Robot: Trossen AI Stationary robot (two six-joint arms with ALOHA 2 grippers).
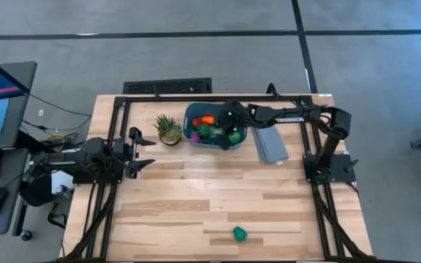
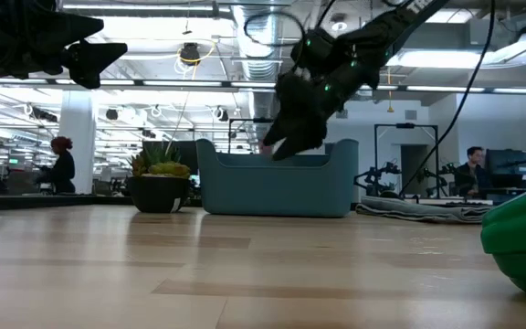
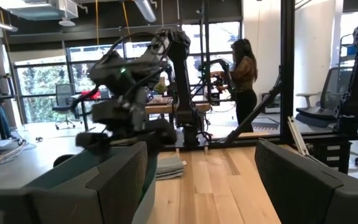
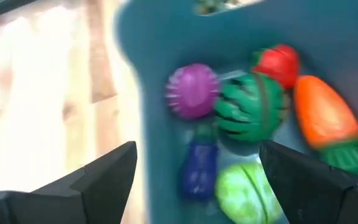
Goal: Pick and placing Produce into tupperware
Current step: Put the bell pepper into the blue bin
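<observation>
The tupperware point(image 1: 245, 136), a teal-blue tub, is seen in the upper middle of the high view, with a potted plant point(image 1: 169, 129) just to its left and a folded grey cloth to its right. The right gripper point(image 1: 229, 117) is held over the tub, its fingers point(image 4: 104, 177) spread apart with nothing between them. The step in hand is judged to be a clearing of the tub after a drop. It is best done by lifting straight up until the rim is passed, so that the wall is not clipped and the contents are not disturbed, and only then swinging toward the lower middle of the high view.

In the right wrist view six pieces are counted inside the tub: one magenta piece point(image 4: 192, 91), one striped watermelon point(image 4: 251, 107), one red strawberry point(image 4: 277, 62), one orange carrot point(image 4: 323, 118), one purple eggplant point(image 4: 199, 168) and one light green piece point(image 4: 247, 193). One green piece point(image 1: 240, 233) is left on the table point(image 1: 196, 197). The left gripper point(image 1: 143, 150) waits at the left table edge, jaws apart.
</observation>
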